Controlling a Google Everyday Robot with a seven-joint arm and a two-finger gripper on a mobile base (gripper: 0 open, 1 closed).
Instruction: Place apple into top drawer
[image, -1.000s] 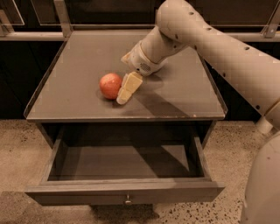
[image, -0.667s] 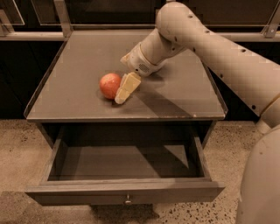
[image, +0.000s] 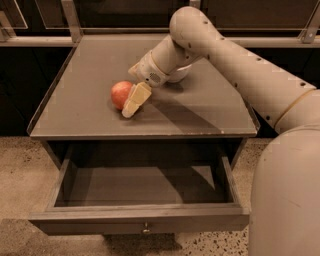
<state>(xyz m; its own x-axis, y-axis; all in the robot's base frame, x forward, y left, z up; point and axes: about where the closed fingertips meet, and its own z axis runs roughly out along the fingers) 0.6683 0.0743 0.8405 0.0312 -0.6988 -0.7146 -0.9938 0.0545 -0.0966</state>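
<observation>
The top drawer (image: 145, 220) stands open below the gripper (image: 131, 104), its interior unobstructed. The apple (image: 119, 93) rests against the gripper on the tabletop (image: 200, 110). Whether the gripper grasps it cannot be told.

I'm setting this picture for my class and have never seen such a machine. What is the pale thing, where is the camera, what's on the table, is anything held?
The pale thing is a robot arm reaching in from the picture's right. Its gripper, the grasping end, sits against a red apple resting on the grey tabletop. Whether it grips the apple is unclear. The one camera looks down from the front. Below, the top drawer stands pulled open.
</observation>
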